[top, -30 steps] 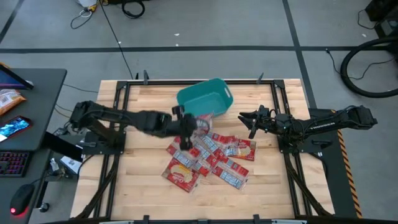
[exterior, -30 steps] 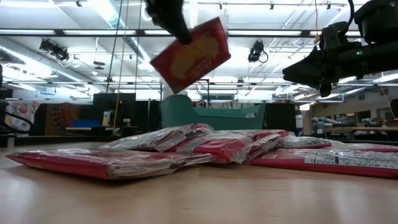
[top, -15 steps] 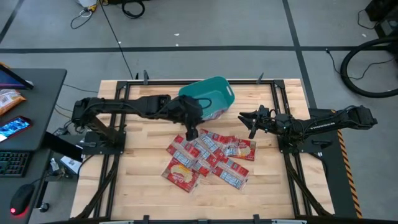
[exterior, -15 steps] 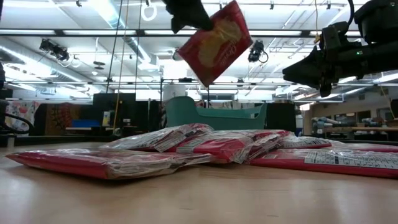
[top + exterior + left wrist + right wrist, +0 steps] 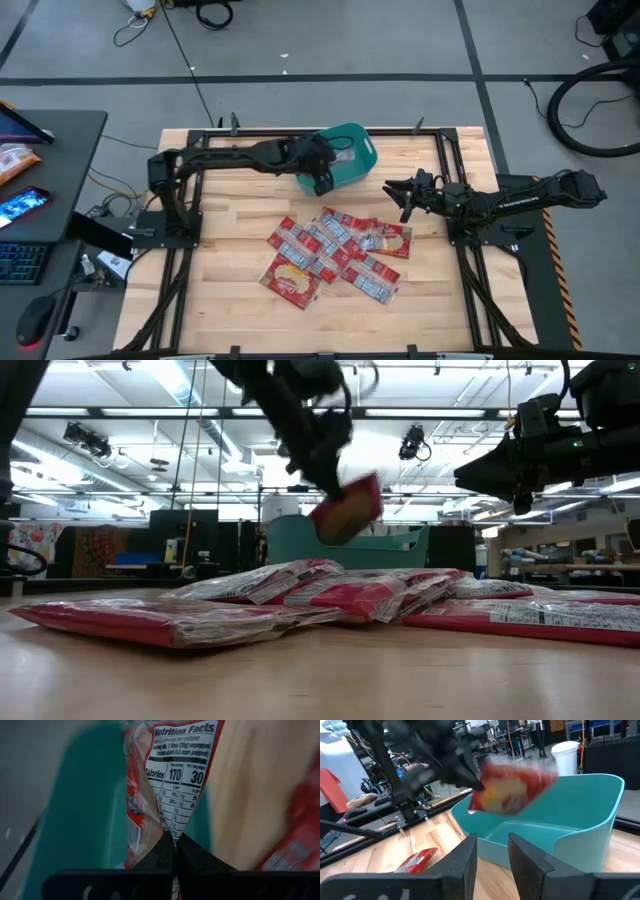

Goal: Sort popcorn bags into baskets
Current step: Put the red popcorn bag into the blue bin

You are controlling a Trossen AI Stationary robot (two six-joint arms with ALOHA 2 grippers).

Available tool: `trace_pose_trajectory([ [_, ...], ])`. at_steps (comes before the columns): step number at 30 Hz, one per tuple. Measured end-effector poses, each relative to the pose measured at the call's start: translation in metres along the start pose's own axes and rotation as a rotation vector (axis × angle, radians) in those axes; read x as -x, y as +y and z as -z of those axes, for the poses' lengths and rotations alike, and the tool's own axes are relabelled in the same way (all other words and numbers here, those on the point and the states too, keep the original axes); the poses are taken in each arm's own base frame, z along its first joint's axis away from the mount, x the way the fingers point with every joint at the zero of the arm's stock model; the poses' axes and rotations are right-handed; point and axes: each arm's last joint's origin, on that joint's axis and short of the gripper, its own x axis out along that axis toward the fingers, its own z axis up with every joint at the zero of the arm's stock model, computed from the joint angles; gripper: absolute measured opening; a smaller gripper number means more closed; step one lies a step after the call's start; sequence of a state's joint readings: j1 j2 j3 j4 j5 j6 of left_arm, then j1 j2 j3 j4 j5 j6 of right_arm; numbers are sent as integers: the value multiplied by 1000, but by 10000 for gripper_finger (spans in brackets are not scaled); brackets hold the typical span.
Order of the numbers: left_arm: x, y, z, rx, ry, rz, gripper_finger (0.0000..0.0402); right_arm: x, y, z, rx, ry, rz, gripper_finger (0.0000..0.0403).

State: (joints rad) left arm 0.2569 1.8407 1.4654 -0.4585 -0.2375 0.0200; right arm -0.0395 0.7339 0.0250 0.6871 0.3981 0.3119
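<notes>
Left gripper (image 5: 322,178) closed on bag (image 5: 346,512) edge, over tub (image 5: 358,165) near rim. Bag looks light, soft, crinkly film, likely slippery; pinch at sealed edge. Other bags (image 5: 335,255) heaped mid-table. Right gripper (image 5: 393,189) open, empty, waiting right of tub.

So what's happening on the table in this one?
The left gripper is shut on a red popcorn bag and holds it over the teal basket, not yet released. The other popcorn bags lie in a loose pile on the wooden table. The right gripper, open and empty, waits beside the basket.
</notes>
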Motion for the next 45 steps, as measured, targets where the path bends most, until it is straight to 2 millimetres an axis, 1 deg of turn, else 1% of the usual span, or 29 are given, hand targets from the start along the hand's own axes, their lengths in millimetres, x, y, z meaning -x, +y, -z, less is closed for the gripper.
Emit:
trace_pose_trajectory([
  [2,-12,4,10,-19,86,-35,12,0,0,0,0,0,0,115],
  [4,-19,7,19,-54,160,-77,13,0,0,0,0,0,0,115],
  [7,-20,7,26,-120,239,-149,14,0,0,0,0,-1,0,115],
  [10,-17,0,32,-167,300,-207,23,0,0,0,0,-1,0,115],
  [13,-13,-5,37,-167,345,-238,53,0,0,0,0,-1,0,115],
  [17,-10,-9,43,-198,401,-235,109,0,0,0,0,-1,0,115],
  [20,-4,-14,41,-214,385,-222,146,0,0,0,0,-1,0,115],
  [22,3,-20,35,-235,334,-195,163,0,0,0,0,-1,0,115],
  [24,11,-29,30,-282,288,-157,171,0,0,0,0,-1,0,115],
  [28,27,-53,23,-404,190,-17,172,0,0,0,0,0,0,115],
  [32,40,-81,27,-498,168,239,172,0,0,0,0,-1,0,115],
  [34,48,-95,32,-503,189,368,172,0,0,0,0,0,0,115],
  [36,56,-109,36,-497,205,456,172,0,0,-1,-2,-6,-2,115],
  [39,68,-129,48,-511,268,493,172,0,0,-1,-4,-9,-3,115],
  [42,79,-148,56,-521,290,516,172,0,0,-1,-6,-14,-4,115],
  [45,88,-162,61,-515,283,480,172,0,0,-1,-6,-14,-4,115],
])
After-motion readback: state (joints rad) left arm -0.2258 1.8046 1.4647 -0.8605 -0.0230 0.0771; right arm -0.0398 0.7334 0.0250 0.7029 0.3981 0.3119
